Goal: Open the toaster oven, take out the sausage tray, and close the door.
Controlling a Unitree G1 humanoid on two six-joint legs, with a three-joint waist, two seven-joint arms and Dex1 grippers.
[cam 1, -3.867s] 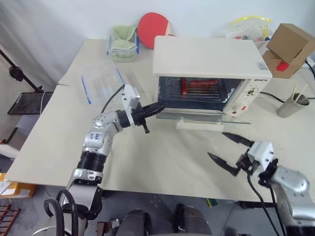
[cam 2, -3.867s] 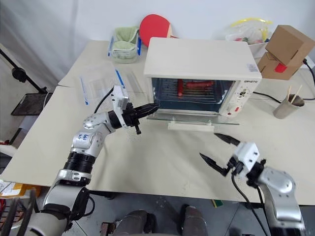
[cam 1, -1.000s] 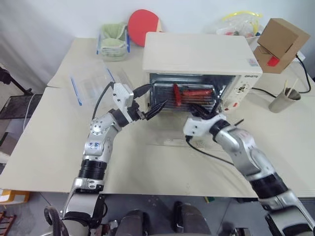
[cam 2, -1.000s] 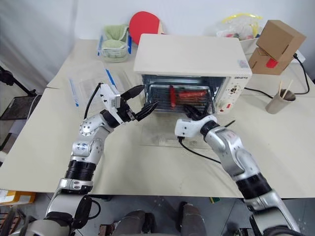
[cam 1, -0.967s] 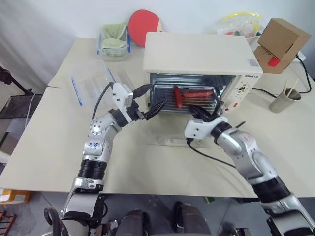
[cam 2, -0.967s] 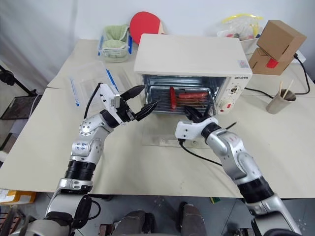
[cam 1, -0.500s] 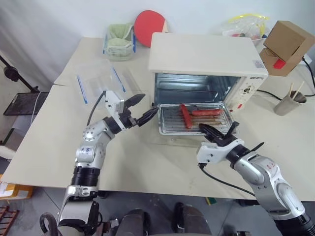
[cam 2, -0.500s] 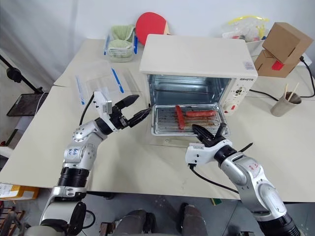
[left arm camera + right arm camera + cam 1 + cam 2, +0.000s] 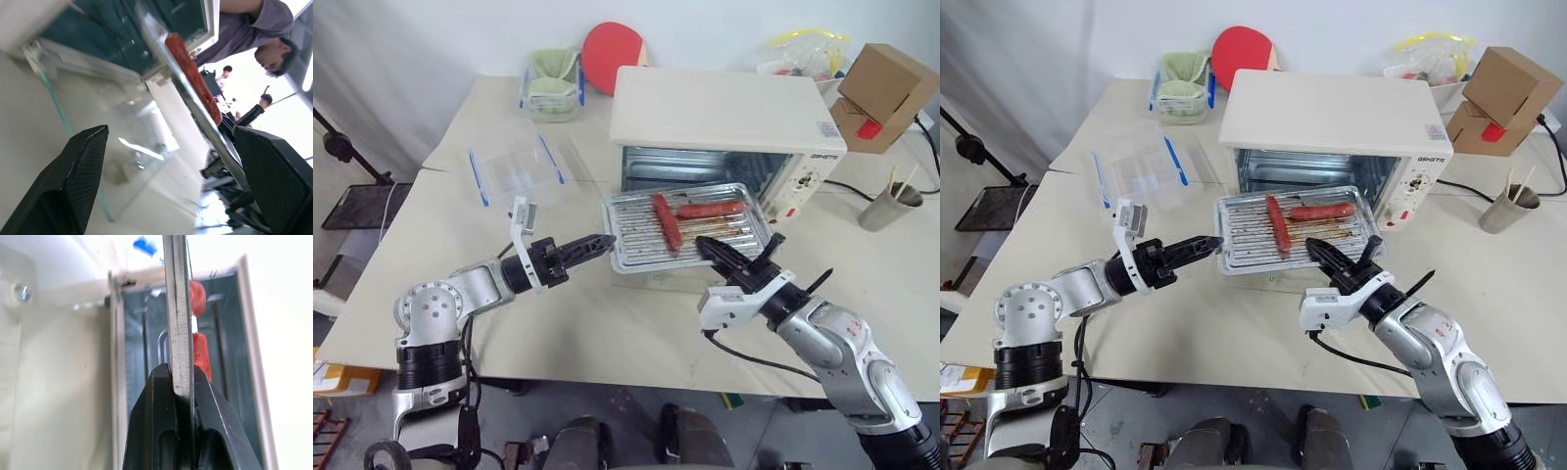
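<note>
in the left eye view the shallow shiny silver metal sausage tray (image 9: 685,227), ribbed and grease-stained with two red sausages (image 9: 668,221) on it, hangs out in front of the cream-white boxy toaster oven (image 9: 729,127), clear of the cavity and above the clear glass door (image 9: 671,284), which lies dropped open below it. the right gripper (image 9: 729,257) nips the tray's near rim between its two black fingers. the left gripper (image 9: 590,245) points at the tray's left edge, close by it but with no hold on it. a clear plastic container with blue clips (image 9: 514,166) sits well apart on the cream table (image 9: 607,333).

the right eye view gives the same layout: the tray is carried by one edge alone, so it will likely want to tip away from the pinch.

in the left wrist view the left gripper's fingers (image 9: 73,186) are spread wide, with the tray's thin rim and a sausage running edge-on across the gap and the glass door behind. a person is in the background.

in the right wrist view the right gripper's fingers (image 9: 159,426) are pressed onto the upright strip of the tray's rim.

as a judgement, the tray is light and stiff, but greasy and slick, and its sausages can roll; a second hold on the left rim, with the tray kept level, looks safest.
</note>
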